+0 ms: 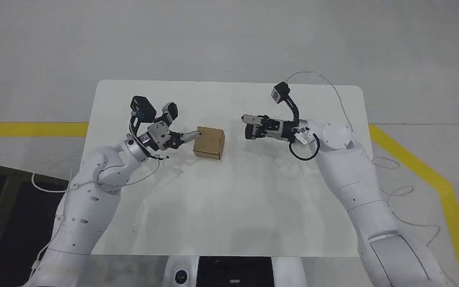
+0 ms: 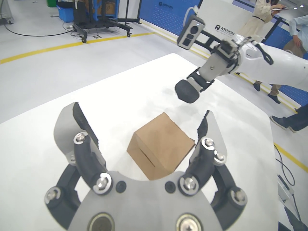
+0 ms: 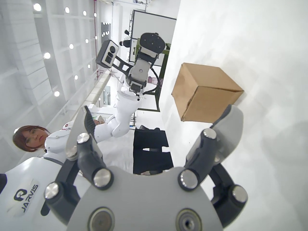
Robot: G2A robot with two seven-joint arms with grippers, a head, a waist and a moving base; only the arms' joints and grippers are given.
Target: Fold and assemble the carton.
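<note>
Seemingly closed carton (image 1: 209, 143) sits between left gripper (image 1: 188, 136) and right gripper (image 1: 248, 131).

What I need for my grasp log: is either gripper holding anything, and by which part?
Nothing is held; left gripper and right gripper are open, the carton ungripped.

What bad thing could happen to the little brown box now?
1. The left hand is open well above the box and off to its left, and the right hand is apart from it. A push from one side might slide or tip the box on the smooth table.
2. A slit shows on the box's side, so a hard squeeze might pop that flap open.
</note>
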